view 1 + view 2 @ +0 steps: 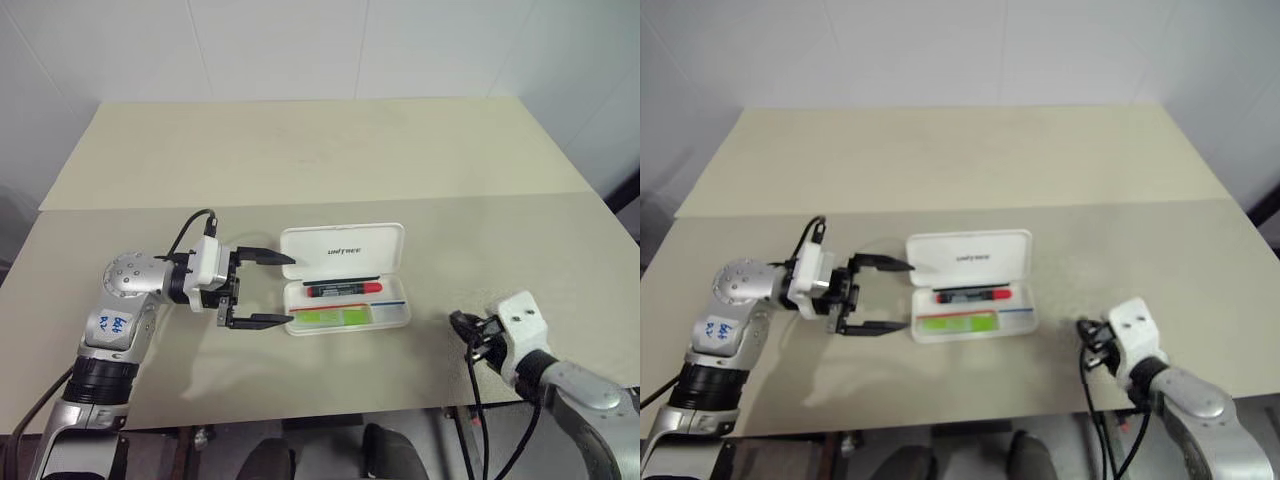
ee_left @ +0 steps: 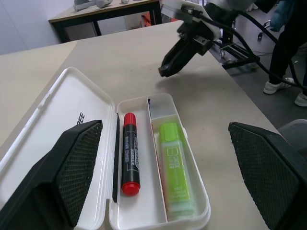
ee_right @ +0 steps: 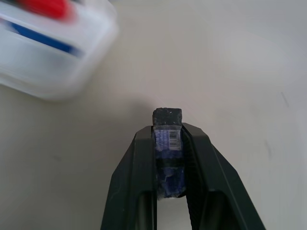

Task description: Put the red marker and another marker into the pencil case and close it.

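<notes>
The white pencil case (image 1: 345,243) lies open in the middle of the table, its lid back and printed "UNITREE". In the tray's far compartment rests the red marker (image 1: 345,289), black-barrelled with a red cap (image 2: 129,153). The light-green bottle (image 1: 330,317) fills the near compartment (image 2: 175,172). My left gripper (image 1: 268,288) is open at the case's left end, pointing along it, one finger by the lid and one by the tray's front edge. My right gripper (image 1: 465,325) is shut on a dark-blue marker, low over bare table to the right of the case and apart from it (image 2: 168,67).
A seam (image 1: 500,197) runs across between the near table and the far one. The table's front edge (image 1: 330,412) lies close below the case. In the left wrist view a person's legs (image 2: 288,62) stand beyond the table's right side.
</notes>
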Tool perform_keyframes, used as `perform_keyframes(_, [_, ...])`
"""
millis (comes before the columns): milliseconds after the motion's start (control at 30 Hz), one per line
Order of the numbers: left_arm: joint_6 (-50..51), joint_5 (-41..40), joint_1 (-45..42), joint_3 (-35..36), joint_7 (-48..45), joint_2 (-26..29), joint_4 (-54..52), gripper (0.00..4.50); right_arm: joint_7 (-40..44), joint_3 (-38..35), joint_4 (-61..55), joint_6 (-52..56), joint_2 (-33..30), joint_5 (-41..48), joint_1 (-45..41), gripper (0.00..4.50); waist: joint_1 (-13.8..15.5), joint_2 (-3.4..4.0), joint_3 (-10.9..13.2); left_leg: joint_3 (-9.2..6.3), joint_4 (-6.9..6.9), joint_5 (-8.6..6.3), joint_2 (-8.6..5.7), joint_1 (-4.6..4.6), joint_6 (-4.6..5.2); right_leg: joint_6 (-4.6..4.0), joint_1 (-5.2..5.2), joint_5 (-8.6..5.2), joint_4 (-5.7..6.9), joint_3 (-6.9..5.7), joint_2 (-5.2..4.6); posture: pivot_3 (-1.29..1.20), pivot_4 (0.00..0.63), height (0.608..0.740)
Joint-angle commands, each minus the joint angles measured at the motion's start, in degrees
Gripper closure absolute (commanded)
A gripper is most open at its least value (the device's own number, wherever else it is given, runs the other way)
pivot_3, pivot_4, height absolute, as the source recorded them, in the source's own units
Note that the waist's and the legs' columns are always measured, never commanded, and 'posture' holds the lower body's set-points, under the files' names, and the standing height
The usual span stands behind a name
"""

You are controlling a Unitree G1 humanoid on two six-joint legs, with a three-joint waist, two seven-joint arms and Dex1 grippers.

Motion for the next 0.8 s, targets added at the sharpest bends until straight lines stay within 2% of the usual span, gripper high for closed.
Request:
perform_keyframes(33, [-1.1, 0.0, 0.4, 0.2, 0.7, -0.2, -1.2, 0.00, 10.2, -0.8, 4.1, -6.7, -6.0, 1.6, -3.6, 4.12, 0.0, 0.00, 0.0, 0.00, -0.01, 0.00, 0.00, 0.00, 0.02, 0.00, 0.00, 0.00, -0.02, 0.00, 0.00, 0.00, 0.150, 0.740])
perform_keyframes(133, [-1.2, 0.1, 0.9, 0.1, 1.1, -0.2, -1.5, 0.00, 18.1, 1.2, 10.3, -13.6, -11.0, 0.6, -8.3, 4.12, 0.0, 0.00, 0.0, 0.01, -0.01, -0.01, -0.01, -0.01, 0.04, 0.00, 0.00, 0.00, -0.05, -0.01, -0.01, 0.00, 0.150, 0.740])
perform_keyframes(267, [-1.3, 0.2, 1.3, -0.2, 2.0, -0.4, -2.1, 0.00, 26.4, 6.5, 17.9, -22.1, -13.0, -0.9, -15.8, 4.12, -0.1, -0.01, 0.0, 0.02, -0.01, -0.01, 0.03, -0.02, 0.04, 0.01, -0.01, 0.01, -0.07, -0.08, 0.00, 0.00, 0.150, 0.740])
perform_keyframes(500, [-1.3, 0.3, 2.2, -0.4, 3.1, -0.3, -3.3, 0.00, 35.0, 15.5, 26.6, -32.2, -10.9, -3.7, -26.2, 4.12, -0.1, -0.01, 0.0, 0.03, 0.06, -0.01, 0.05, -0.05, 0.03, 0.03, 0.00, 0.01, -0.09, -0.13, -0.02, 0.00, 0.150, 0.740])
perform_keyframes(633, [-0.8, 0.2, 3.5, -0.2, 4.1, -0.2, -5.0, 0.00, 39.2, 20.8, 30.3, -33.1, -7.6, -4.2, -31.9, 4.12, -0.4, -0.01, 0.0, 0.05, 0.13, -0.01, 0.02, -0.08, 0.03, 0.03, -0.01, 0.02, -0.10, -0.12, -0.02, 0.00, 0.150, 0.740])
perform_keyframes(800, [-0.4, 0.1, 5.0, 0.0, 5.2, 0.1, -6.4, 0.00, 41.4, 24.3, 32.2, -34.2, -4.8, -5.2, -34.4, 4.12, -0.5, 0.00, 0.0, -0.08, 0.08, -0.01, 0.04, -0.09, 0.03, 0.04, -0.03, 0.03, -0.08, -0.19, -0.02, 0.00, 0.150, 0.740])
